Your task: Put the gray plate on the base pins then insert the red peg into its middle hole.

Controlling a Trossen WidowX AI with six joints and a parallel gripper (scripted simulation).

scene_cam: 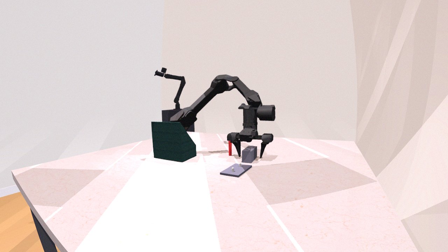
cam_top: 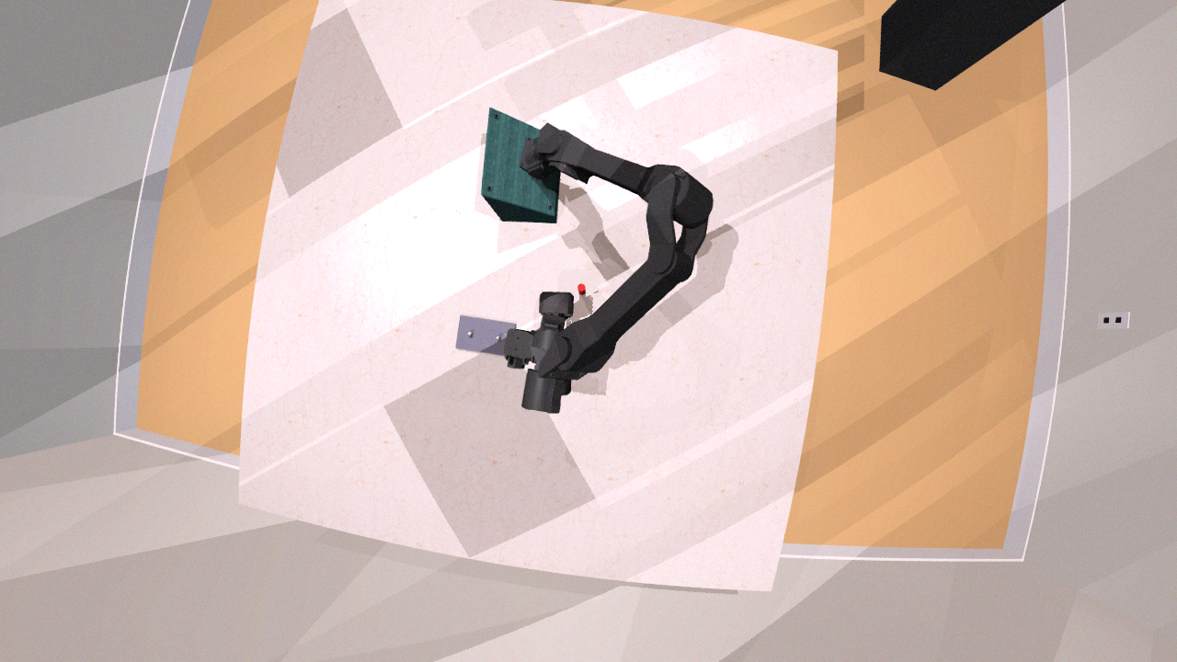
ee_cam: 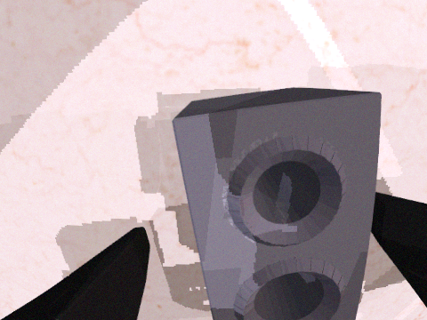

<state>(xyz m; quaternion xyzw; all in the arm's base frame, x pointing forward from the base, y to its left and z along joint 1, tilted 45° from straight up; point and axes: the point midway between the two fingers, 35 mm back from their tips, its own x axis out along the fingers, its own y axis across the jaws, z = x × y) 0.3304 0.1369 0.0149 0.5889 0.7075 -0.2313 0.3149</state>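
Observation:
The gray plate (scene_cam: 249, 156) (ee_cam: 356, 126) is a block with a row of round holes; two show in the wrist view. It stands on the table behind the base, off the pins, and the arm hides it in the top view. The flat gray base (cam_top: 484, 324) (scene_cam: 242, 170) lies on the table with two short light pins upward. The red peg (cam_top: 580, 289) (scene_cam: 230, 148) stands upright beside the plate, close to one finger in the exterior view; its top is partly hidden there. My gripper (scene_cam: 250, 156) (ee_cam: 255, 220) is open, pointing down, with its fingers low on either side of the plate and nothing gripped.
A dark green sloped block (cam_top: 514, 176) (scene_cam: 169, 140) stands by the arm's foot. A second small black arm (scene_cam: 180, 86) stands on a dark pedestal behind the table. A black object (cam_top: 921, 49) shows at the upper right of the top view.

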